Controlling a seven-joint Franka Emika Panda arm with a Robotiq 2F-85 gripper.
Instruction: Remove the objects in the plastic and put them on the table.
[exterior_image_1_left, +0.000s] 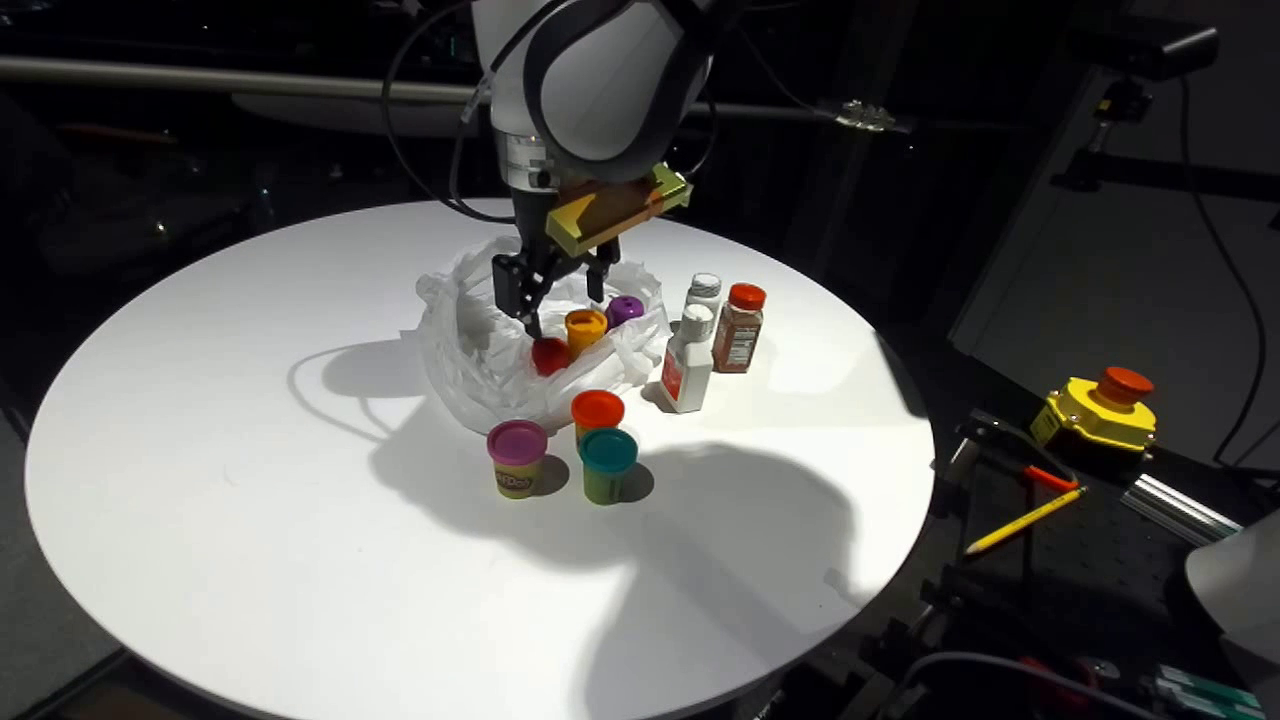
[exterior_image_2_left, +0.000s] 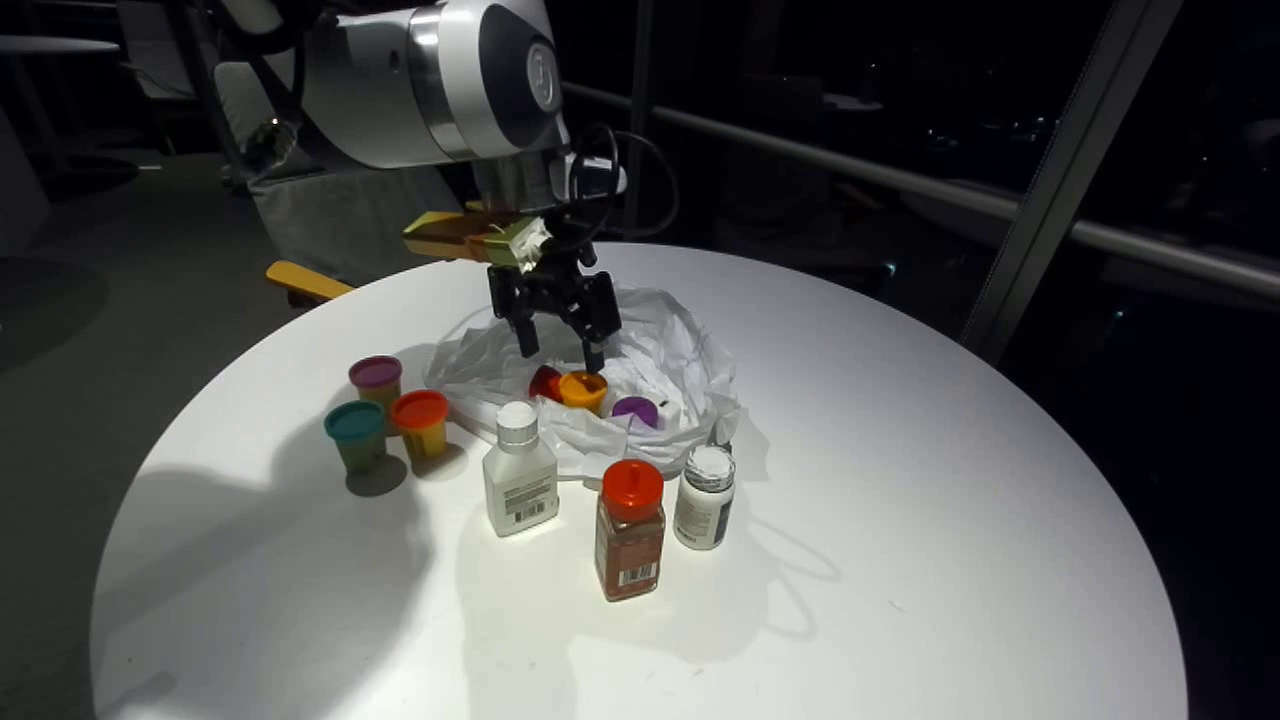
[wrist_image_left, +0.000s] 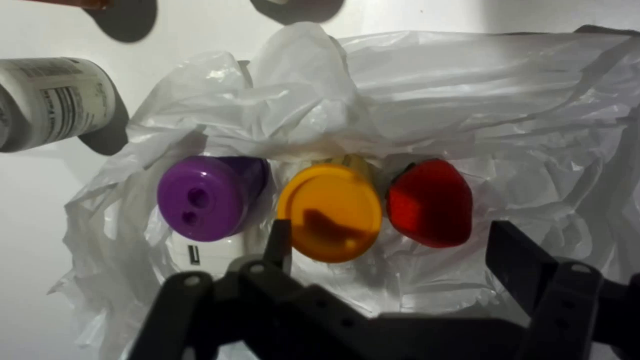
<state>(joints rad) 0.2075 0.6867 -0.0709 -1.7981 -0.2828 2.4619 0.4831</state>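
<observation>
Low in the wrist view, we see the black gripper (wrist_image_left: 390, 230) spread wide over the crumpled white plastic bag (wrist_image_left: 475, 95) (whether touching anything, we cannot tell).

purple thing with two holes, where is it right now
In the wrist view, the purple thing sits left of centre inside the white plastic bag, immediately left of the orange-lidded tub and partly hiding a white block.

All views down onto bag (wrist_image_left: 360, 120)
</observation>
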